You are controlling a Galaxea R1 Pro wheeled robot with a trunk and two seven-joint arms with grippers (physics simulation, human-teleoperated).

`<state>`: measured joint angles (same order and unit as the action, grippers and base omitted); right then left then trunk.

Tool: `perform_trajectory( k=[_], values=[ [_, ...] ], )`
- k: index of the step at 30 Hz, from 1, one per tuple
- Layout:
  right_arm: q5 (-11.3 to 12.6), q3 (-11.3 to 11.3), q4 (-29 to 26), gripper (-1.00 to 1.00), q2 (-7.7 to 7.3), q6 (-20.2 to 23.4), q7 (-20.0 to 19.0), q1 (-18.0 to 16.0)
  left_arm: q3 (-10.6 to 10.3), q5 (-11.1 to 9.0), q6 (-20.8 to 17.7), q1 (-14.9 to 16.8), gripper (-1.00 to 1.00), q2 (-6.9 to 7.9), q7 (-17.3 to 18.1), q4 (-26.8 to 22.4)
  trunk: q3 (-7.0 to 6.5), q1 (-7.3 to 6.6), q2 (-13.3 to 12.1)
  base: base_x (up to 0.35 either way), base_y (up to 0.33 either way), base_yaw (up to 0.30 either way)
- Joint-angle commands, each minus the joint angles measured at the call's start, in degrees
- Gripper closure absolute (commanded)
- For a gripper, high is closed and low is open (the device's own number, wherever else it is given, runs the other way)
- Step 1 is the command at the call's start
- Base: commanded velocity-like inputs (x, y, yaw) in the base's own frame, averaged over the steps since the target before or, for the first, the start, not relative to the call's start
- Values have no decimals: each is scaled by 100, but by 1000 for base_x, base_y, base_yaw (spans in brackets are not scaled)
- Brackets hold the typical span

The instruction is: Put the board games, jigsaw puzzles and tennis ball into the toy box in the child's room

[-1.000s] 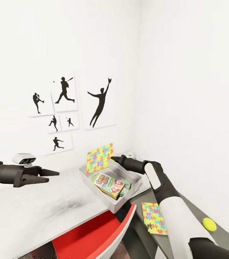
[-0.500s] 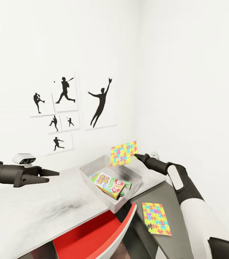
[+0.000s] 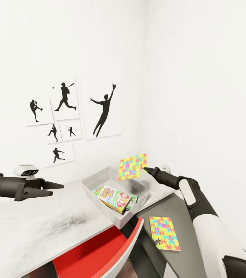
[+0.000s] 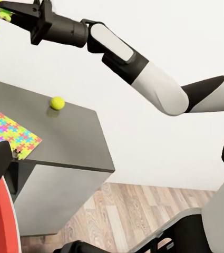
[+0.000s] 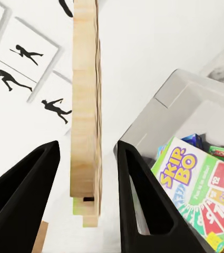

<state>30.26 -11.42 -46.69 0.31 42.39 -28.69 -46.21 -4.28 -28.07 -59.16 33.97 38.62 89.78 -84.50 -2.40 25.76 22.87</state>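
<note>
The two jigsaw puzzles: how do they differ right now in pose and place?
The held puzzle stands on edge in the air between the right gripper's fingers, above the far end of the toy box; the other puzzle lies flat on the dark table, untouched. The right wrist view shows the held puzzle's plain wooden edge; the lying one shows its face. Both share the same multicolour interlocking pattern.

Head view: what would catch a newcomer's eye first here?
Probably the bright jigsaw puzzle held on edge above the toy box at the right tool, against white walls. Next, the colourful board games lying inside the box, and a second puzzle flat on the grey table.
</note>
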Motion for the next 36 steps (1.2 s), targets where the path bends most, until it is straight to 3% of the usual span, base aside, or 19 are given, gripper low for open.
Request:
perform_trajectory(
  k=[1,12,18,22,28,36],
  values=[
    [8,-15,4,100,13,34,-9,-6,-8,-6,-59,2,-100,5,22,1,3,2,5,0,0,-1],
    [-26,73,664,100,59,-362,-3,-17,-3,-5,-57,0,-100,5,22,3,3,2,5,0,0,0],
    [-3,612,1455,100,65,-1234,-5,-19,-3,-6,-53,3,-100,5,22,3,3,2,5,0,0,0],
    [20,874,1636,100,71,-1460,-12,-19,-3,-6,-52,4,-100,5,22,3,3,2,5,0,0,0],
    [-7,943,1677,100,376,-1525,-20,-19,-3,-6,-52,2,-100,5,22,3,3,2,5,0,0,54],
    [-11,941,1680,100,473,-1564,-6,-28,-3,-6,-52,3,-100,5,22,3,12,2,5,0,0,215]
  ],
)
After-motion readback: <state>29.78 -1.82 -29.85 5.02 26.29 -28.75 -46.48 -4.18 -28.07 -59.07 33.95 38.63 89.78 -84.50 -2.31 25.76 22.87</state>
